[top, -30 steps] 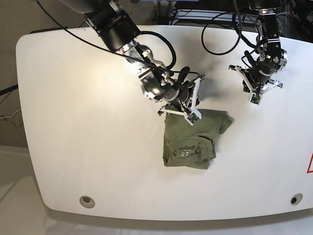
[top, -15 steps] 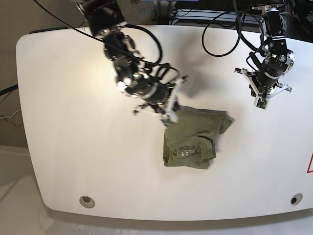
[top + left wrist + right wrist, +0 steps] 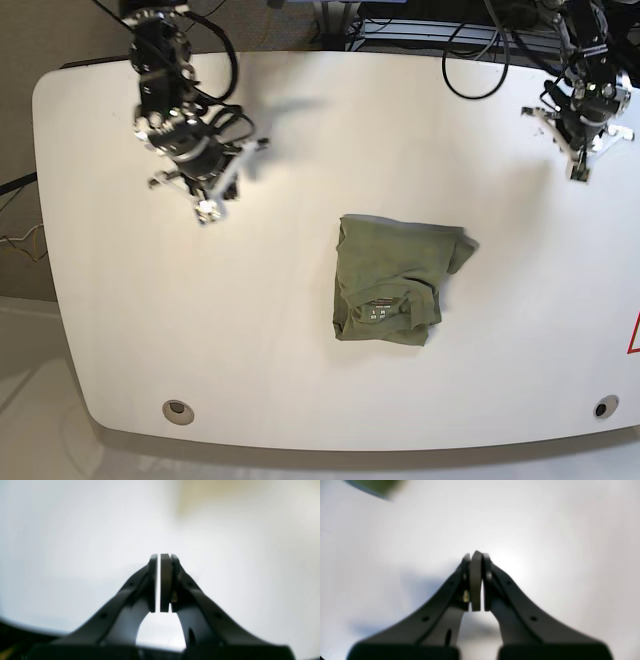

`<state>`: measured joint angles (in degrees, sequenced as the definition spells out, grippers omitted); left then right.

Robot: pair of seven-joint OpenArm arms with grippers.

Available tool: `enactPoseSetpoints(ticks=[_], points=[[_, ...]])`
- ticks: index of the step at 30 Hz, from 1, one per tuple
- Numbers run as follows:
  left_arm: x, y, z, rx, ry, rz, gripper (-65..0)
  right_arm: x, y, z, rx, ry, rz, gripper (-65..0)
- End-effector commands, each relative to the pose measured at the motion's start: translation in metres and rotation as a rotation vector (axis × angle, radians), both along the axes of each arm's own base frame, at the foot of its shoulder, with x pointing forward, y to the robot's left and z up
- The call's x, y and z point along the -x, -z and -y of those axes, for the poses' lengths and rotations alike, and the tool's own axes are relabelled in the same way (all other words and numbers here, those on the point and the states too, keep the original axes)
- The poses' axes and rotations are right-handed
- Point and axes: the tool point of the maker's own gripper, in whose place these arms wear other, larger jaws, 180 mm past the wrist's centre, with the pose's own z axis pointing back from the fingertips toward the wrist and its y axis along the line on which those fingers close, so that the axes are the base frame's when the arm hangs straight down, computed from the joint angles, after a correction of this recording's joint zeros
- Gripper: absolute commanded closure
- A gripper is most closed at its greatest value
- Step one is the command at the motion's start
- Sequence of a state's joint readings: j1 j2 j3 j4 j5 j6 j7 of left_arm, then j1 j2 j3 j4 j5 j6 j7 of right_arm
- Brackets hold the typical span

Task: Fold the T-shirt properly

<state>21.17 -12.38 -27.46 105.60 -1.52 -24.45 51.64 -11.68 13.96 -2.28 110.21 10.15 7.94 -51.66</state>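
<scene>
Though folded into a rough, lumpy rectangle, the olive-green soft cotton T-shirt has one sleeve or corner poking out at its upper right edge. It lies flat on the smooth white table with rounded corners, near the middle. A small white printed label shows on the top layer, toward the near edge. Cloth looks matte, creased, with a thick doubled hem along the near side.

Right gripper, black with white frame parts, hangs well apart from the shirt; shirt sits off to its side, toward the table centre and nearer the camera. In the right wrist view the right gripper has its dark curved fingers pressed together, nothing between them. A blurred green scrap of the shirt shows at the far upper left of that view.

Left gripper hangs over the table's far corner, well apart from the shirt on the other side. In the left wrist view the left gripper is closed down to a hairline slit between flat pads, holding nothing; bare glossy white table beneath.

Two small round grommets sit near the table's front edge. Black cables loop behind the left arm.
</scene>
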Motion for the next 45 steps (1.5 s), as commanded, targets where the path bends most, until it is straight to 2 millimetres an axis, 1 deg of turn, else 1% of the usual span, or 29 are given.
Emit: enactPoseSetpoints(ticks=[1,4,6,7,8,9,10,12,17,19,21,22,23,24,27,30,34,36,39,42,43,44,45], points=[[0.003,-0.014,-0.013,-0.035,-0.013,0.037,-0.1,0.004,-0.005,0.028,0.046,0.041,0.016,0.0],[0.021,-0.012,-0.025,-0.051,-0.048,0.008,-0.1,0.022,0.002,0.061,0.09,0.105,-0.021,0.0],[0.033,-0.01,-0.032,-0.059,-0.068,-0.012,-0.1,0.031,0.005,0.079,0.115,0.14,-0.038,0.0],[0.04,-0.009,-0.035,-0.062,-0.079,-0.025,-0.1,0.04,0.006,0.092,0.132,0.168,-0.053,0.0],[0.044,-0.008,-0.036,-0.064,-0.081,-0.034,-0.1,0.043,0.007,0.097,0.138,0.179,-0.058,0.0],[0.052,-0.006,-0.039,-0.069,-0.084,-0.053,-0.1,0.054,0.009,0.112,0.16,0.208,-0.079,0.0],[0.058,-0.004,-0.039,-0.07,-0.076,-0.07,-0.1,0.061,0.01,0.123,0.176,0.231,-0.09,0.0],[0.068,-0.002,-0.039,-0.068,-0.061,-0.098,-0.1,0.074,0.01,0.14,0.199,0.272,-0.107,0.0],[0.098,0.008,-0.035,-0.04,-0.053,-0.164,-0.1,0.108,0.008,0.177,0.254,0.354,-0.122,0.0],[0.111,0.012,-0.034,-0.031,-0.056,-0.192,-0.1,0.122,0.008,0.188,0.272,0.378,-0.125,0.0],[0.117,0.015,-0.033,-0.024,-0.055,-0.21,-0.1,0.134,0.008,0.197,0.286,0.398,-0.13,0.0],[0.122,0.018,-0.03,-0.015,-0.054,-0.222,-0.1,0.144,0.011,0.204,0.297,0.411,-0.145,0.0],[0.124,0.02,-0.031,-0.013,-0.056,-0.228,-0.1,0.148,0.012,0.207,0.301,0.417,-0.155,0.0],[0.132,0.024,-0.029,-0.002,-0.065,-0.248,-0.1,0.159,0.017,0.212,0.309,0.43,-0.18,0.0],[0.145,0.036,-0.03,0.021,-0.085,-0.289,-0.1,0.183,0.03,0.224,0.319,0.46,-0.236,0.0],[0.159,0.048,-0.03,0.046,-0.106,-0.329,-0.1,0.2,0.04,0.23,0.322,0.468,-0.265,0.0],[0.179,0.066,-0.029,0.087,-0.14,-0.392,-0.1,0.233,0.059,0.239,0.327,0.489,-0.305,0.0],[0.187,0.075,-0.024,0.111,-0.141,-0.421,-0.1,0.247,0.068,0.243,0.326,0.503,-0.325,0.0],[0.205,0.09,-0.013,0.142,-0.126,-0.485,-0.1,0.277,0.086,0.246,0.313,0.538,-0.369,0.0],[0.211,0.103,-0.001,0.154,-0.085,-0.506,-0.1,0.304,0.101,0.251,0.309,0.569,-0.403,0.0],[0.212,0.106,0.003,0.157,-0.074,-0.511,-0.1,0.31,0.104,0.253,0.309,0.576,-0.406,0.0],[0.219,0.113,0.009,0.165,-0.062,-0.528,-0.1,0.321,0.109,0.254,0.308,0.59,-0.419,0.0],[0.222,0.117,0.014,0.172,-0.056,-0.539,-0.1,0.327,0.112,0.255,0.308,0.597,-0.427,0.0]])
